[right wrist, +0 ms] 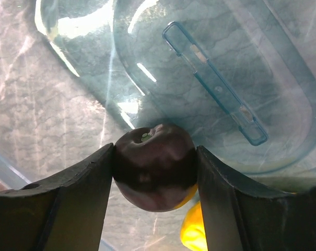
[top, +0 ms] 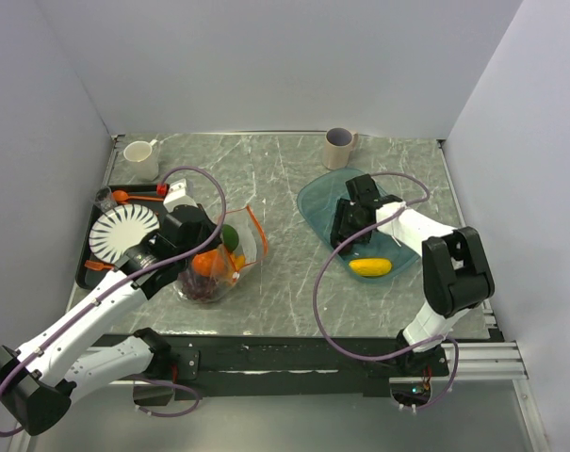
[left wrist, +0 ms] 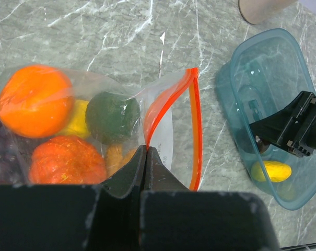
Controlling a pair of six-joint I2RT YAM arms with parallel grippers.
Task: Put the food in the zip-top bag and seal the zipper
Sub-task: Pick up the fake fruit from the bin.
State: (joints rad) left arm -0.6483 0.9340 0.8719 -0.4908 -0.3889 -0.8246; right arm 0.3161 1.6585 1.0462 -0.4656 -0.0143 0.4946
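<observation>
clear zip-top bag [left wrist: 165, 107], part-filled with fruit [left wrist: 35, 99], is lying at 9 o'clock from teal bowl [left wrist: 283, 47]; left hand [left wrist: 146, 150] is pinching its zipper [left wrist: 197, 130], apparently propping the mouth open. right hand [right wrist: 155, 157] is clamping dark plum [right wrist: 152, 180] over bowl; long yellow food item is waiting inside.

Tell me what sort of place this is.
Most likely a robot test cell staged like a kitchen counter: plain white panels box in a marble-look tabletop, a left arm and a right arm are mounted at its near edge, and the fruit in the zip-top bag looks like toys.
</observation>
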